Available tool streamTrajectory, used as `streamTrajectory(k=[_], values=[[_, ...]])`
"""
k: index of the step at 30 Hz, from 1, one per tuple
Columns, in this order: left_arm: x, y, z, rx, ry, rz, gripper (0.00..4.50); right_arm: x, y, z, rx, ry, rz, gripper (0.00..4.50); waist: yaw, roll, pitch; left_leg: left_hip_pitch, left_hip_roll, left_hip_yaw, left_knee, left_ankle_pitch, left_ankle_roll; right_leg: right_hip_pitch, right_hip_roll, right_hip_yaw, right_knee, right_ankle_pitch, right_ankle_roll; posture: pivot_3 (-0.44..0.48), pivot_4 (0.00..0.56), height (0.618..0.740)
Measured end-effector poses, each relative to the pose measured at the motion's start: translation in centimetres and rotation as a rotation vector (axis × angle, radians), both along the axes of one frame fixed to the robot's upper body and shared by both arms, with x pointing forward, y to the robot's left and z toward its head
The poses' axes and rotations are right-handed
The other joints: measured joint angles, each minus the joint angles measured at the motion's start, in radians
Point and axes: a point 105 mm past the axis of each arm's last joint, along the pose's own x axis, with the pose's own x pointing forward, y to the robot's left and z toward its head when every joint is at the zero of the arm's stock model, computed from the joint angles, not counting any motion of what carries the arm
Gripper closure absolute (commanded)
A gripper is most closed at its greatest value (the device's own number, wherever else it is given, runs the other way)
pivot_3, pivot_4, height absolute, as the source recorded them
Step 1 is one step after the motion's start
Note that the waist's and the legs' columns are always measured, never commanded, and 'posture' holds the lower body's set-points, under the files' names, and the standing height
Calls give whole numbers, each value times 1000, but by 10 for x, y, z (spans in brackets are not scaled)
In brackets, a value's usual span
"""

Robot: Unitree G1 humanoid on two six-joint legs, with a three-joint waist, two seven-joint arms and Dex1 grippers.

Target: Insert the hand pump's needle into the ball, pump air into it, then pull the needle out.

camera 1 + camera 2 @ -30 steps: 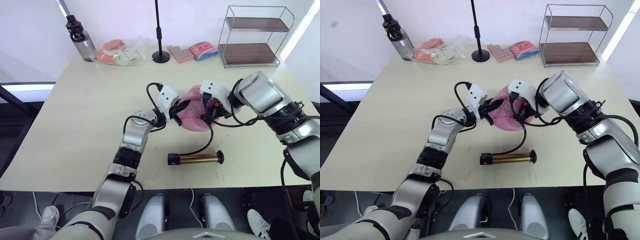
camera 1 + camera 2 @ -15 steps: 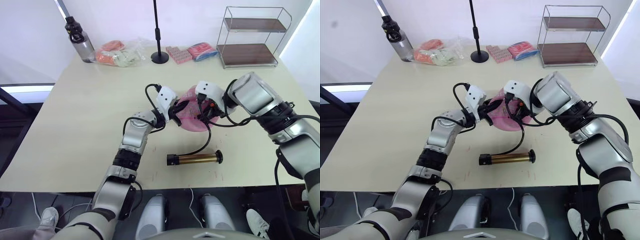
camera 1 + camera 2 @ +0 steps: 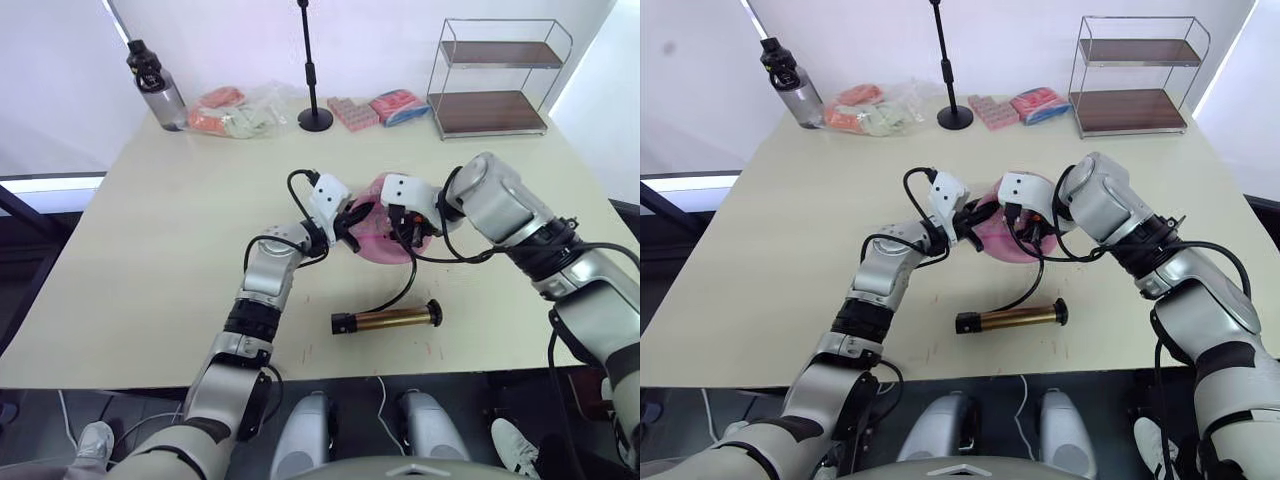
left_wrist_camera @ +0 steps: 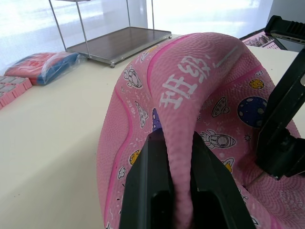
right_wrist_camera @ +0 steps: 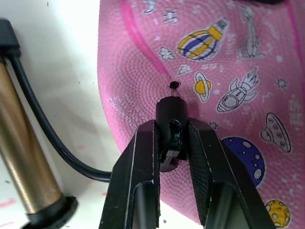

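From the left eye view, the ball (image 3: 385, 225) sat flattish near the middle of the desk (image 3: 150, 250), with the left pincer (image 3: 350, 215) at its left edge and the right pincer (image 3: 410, 228) pressed against its right side. The hand pump (image 3: 385, 320) lay on its side just in front of the ball, its thin black hose (image 3: 400, 298) curving up toward the right pincer. Along the far edge stood a bottle (image 3: 155, 88), a clear bag of packets (image 3: 235, 108), a black stand (image 3: 312, 70) and a wire shelf (image 3: 495, 75).

The right eye view gave the same layout (nothing further to tell from it).

In the left wrist view, the left pincer (image 4: 178, 183) was clenched on a raised fold of the ball (image 4: 190, 105), the pink skin pinched between its two fingers (image 4: 145, 186); a black part of the other pincer (image 4: 283, 119) leaned on the ball beside it.

In the right wrist view, the right pincer (image 5: 172, 148) gripped the black hose tip (image 5: 170, 119), its needle reaching into the small valve hole (image 5: 174, 85) in the ball (image 5: 228, 71). The hand pump (image 5: 24, 162) lay near, on the desk
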Motion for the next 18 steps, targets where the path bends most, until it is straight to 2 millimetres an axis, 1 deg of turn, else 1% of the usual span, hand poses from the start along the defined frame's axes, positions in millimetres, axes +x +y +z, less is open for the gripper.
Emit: streamTrajectory(k=[5,11,18], values=[[0,1,-1,1,4,7,4459,2,1,-3,-20,-32,27,4182,-2,0,-5,0,0,-1,0,0,0,0,1,0,0,0,0,0,150,740],[0,1,-4,4,9,12,4459,4,3,-8,79,97,-144,4182,-4,0,-11,1,1,-2,-1,0,0,1,1,-1,0,1,-1,0,150,740],[0,1,-4,7,10,13,4459,3,5,-9,130,163,-235,4182,-3,0,-13,6,1,-4,-7,2,-3,1,1,-3,-1,2,-4,0,150,740]])
